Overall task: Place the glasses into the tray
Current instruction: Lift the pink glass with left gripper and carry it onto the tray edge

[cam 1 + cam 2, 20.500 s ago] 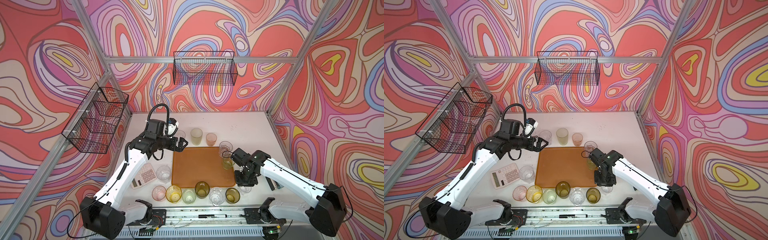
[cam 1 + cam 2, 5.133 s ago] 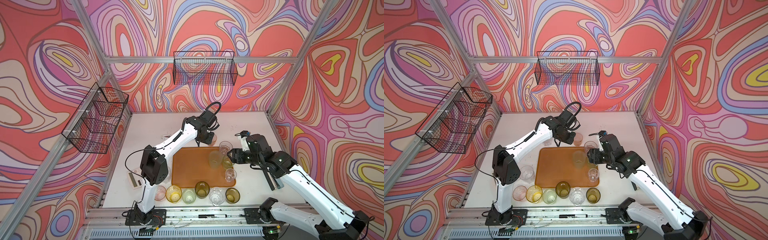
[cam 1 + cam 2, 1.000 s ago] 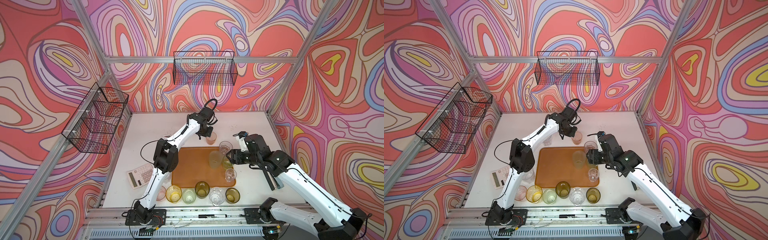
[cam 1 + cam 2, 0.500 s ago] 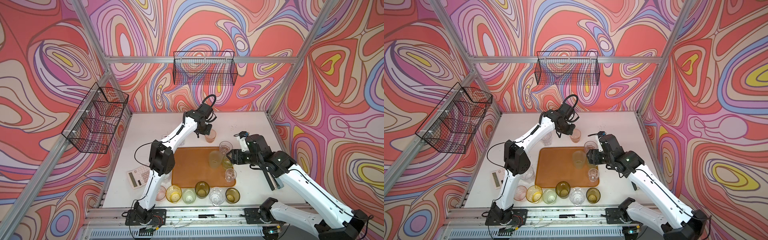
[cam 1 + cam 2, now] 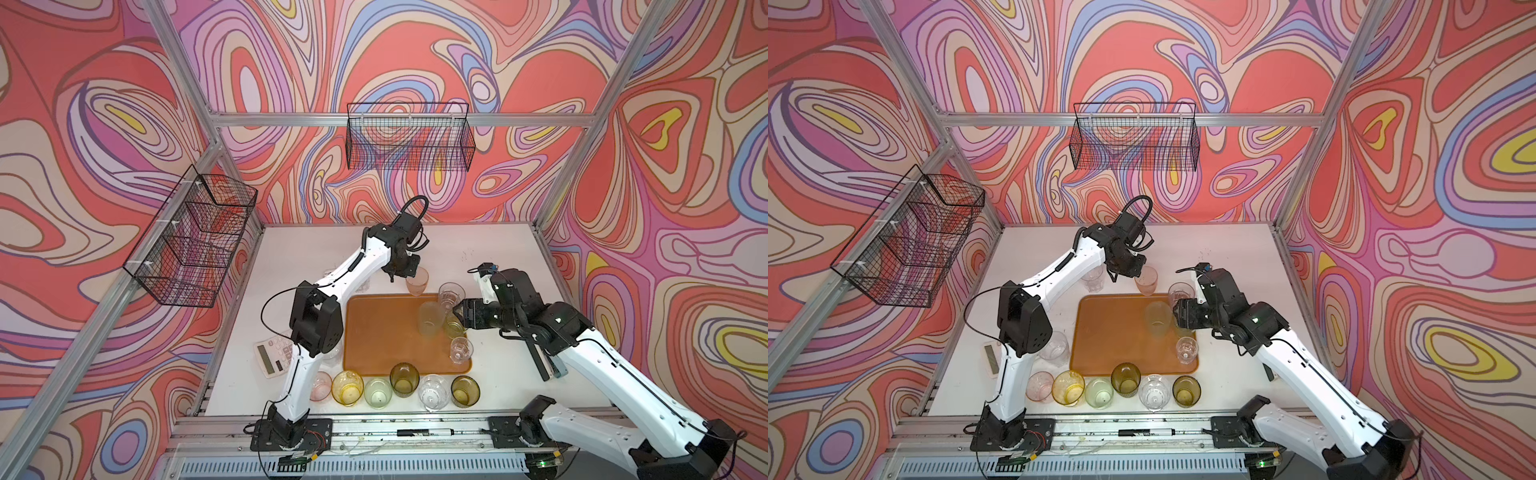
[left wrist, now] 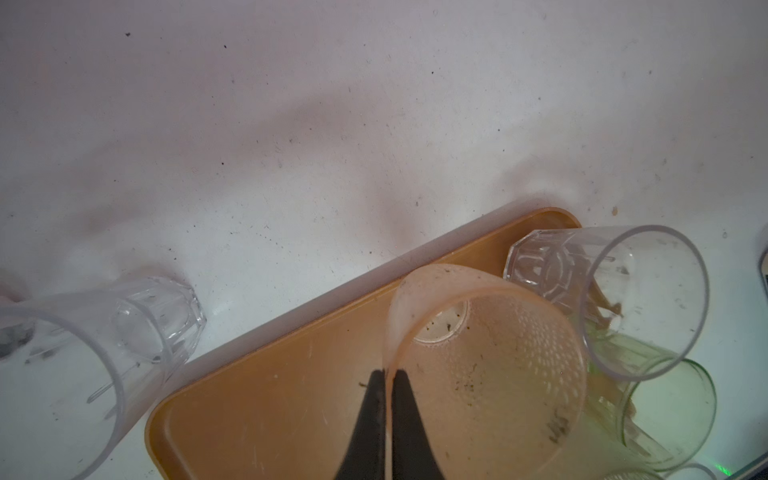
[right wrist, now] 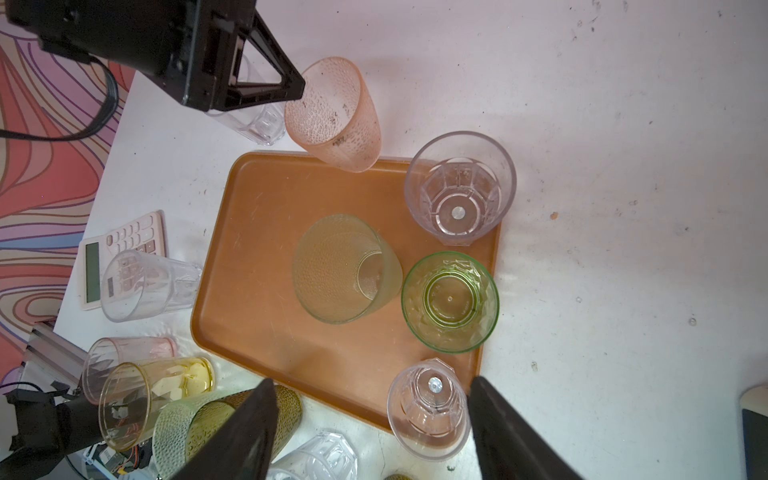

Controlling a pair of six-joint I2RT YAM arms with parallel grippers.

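We note: left gripper (image 6: 387, 374) clamped on pink glass (image 6: 490, 365) rim, glass tilted at tray's (image 7: 266, 216) far edge; right gripper (image 7: 372, 382) over the tray, jaws wide apart.

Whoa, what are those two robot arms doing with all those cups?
They are moving cups onto the orange tray. The left claw is pinching the rim of a pink cup and holding it tilted at the tray's far edge. The right claw is open and holds nothing, hovering over the tray. Four cups already stand in the tray, one of them a tall green cup. A row of cups waits on the table by the near edge.
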